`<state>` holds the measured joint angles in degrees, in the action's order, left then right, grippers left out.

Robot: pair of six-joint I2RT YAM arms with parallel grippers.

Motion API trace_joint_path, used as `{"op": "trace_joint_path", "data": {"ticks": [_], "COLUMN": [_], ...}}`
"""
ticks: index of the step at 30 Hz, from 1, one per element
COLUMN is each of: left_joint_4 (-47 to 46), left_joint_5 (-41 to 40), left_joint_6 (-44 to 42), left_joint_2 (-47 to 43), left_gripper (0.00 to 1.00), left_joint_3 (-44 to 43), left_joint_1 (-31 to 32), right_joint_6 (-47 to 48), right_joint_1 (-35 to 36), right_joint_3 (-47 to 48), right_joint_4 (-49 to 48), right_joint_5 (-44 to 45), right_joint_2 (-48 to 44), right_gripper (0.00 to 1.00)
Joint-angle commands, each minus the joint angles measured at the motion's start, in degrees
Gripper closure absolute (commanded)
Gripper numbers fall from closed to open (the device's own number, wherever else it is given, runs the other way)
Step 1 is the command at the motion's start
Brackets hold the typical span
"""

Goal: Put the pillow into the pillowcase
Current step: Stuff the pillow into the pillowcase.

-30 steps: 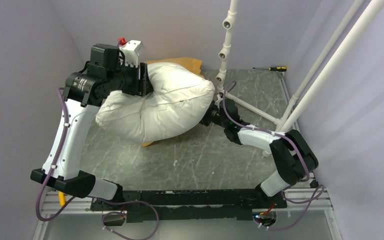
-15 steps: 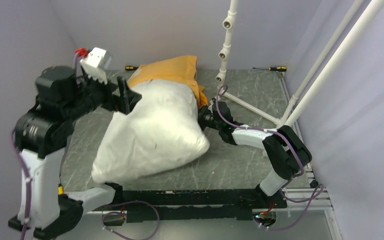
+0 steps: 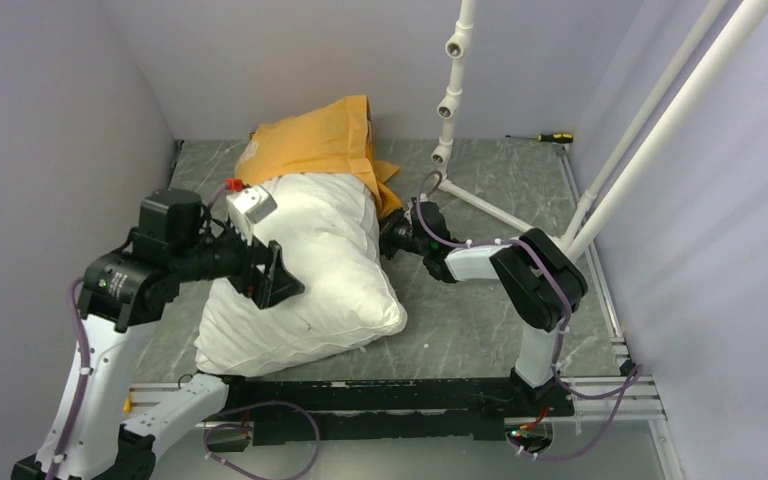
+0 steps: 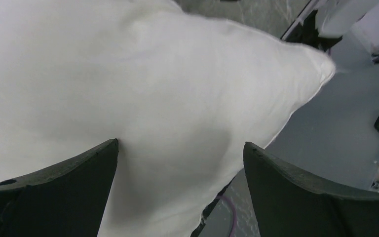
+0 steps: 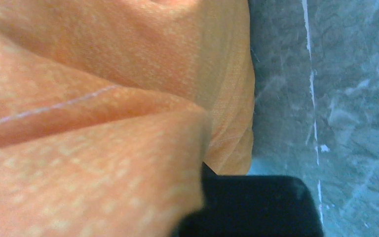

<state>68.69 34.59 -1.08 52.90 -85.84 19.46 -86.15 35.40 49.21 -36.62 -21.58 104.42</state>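
Most of pillow point(image 3: 332, 262) outside pillowcase point(image 3: 315, 140); left tool point(image 3: 282, 285) spread over it; right tool point(image 3: 392, 238) pinching pillowcase.

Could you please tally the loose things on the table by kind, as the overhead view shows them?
pillow: 1
pillowcase: 1
screwdriver: 1
Total: 3
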Motion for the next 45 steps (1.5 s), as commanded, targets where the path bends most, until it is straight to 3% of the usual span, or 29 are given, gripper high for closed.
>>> {"op": "trace_joint_path", "data": {"ticks": [1,6,11,16,18,22,24,25,27,28,30,41,45], "left_joint_4": [-1.62,-8.06,-11.05,-14.41,-17.53,-27.5,-30.34,-30.83,-30.65,-30.57,-32.31,-38.23,-38.77], "left_joint_5": [0.48,-3.21,2.16,2.5,-1.65,-18.5,-28.51,-31.53,-40.59,-45.15,-51.29,-56.34,-57.86], "left_joint_6": [-5.0,-9.02,-15.49,-19.09,-18.95,-18.83,-19.36,-19.26,-17.16,-16.78,-17.85,-20.15,-20.2], "left_joint_2": [-7.2,-14.14,-10.99,-5.95,-4.54,-0.24,5.84,9.81,18.83,22.22,26.18,28.22,30.8], "left_gripper": [0.01,0.01,0.01,0.0,0.0,0.01,0.14,0.34,0.95,1.0,1.0,1.0,1.0], "left_joint_3": [7.3,13.48,17.02,19.14,20.75,25.5,25.29,24.02,20.34,18.54,16.25,8.89,3.79], "left_joint_1": [-0.12,-0.13,-0.13,1.28,4.25,20.17,26.71,27.74,27.86,27.77,26.76,4.92,-0.05], "right_joint_6": [-6.23,-5.82,-5.39,-5.5,-5.78,-5.71,-5.63,-5.5,-4.8,-4.21,-2.84,8.17,10.07], "right_joint_1": [0.29,0.29,0.29,0.29,0.26,0.29,0.37,0.37,0.42,0.46,0.54,4.61,7.89], "right_joint_3": [5.39,6.32,6.98,7.97,8.29,8.6,8.58,8.49,8.02,7.62,6.32,0.61,0.52], "right_joint_4": [-15.63,-14.4,-12.89,-12.35,-12.48,-12.2,-12.31,-12.11,-10.78,-9.95,-8.29,5.82,8.1], "right_joint_5": [-1.63,-2.04,-2.4,-2.65,-3.07,-4.1,-4.9,-5.35,-6.49,-7.06,-8.2,-13.86,-14.91], "right_joint_2": [1.82,3.28,3.75,4.69,5.18,5.26,4.98,4.53,3.21,2.27,0.2,-12.6,-15.42], "right_gripper": [1.0,1.0,1.0,1.0,1.0,1.0,1.0,1.0,1.0,1.0,1.0,1.0,1.0]}}
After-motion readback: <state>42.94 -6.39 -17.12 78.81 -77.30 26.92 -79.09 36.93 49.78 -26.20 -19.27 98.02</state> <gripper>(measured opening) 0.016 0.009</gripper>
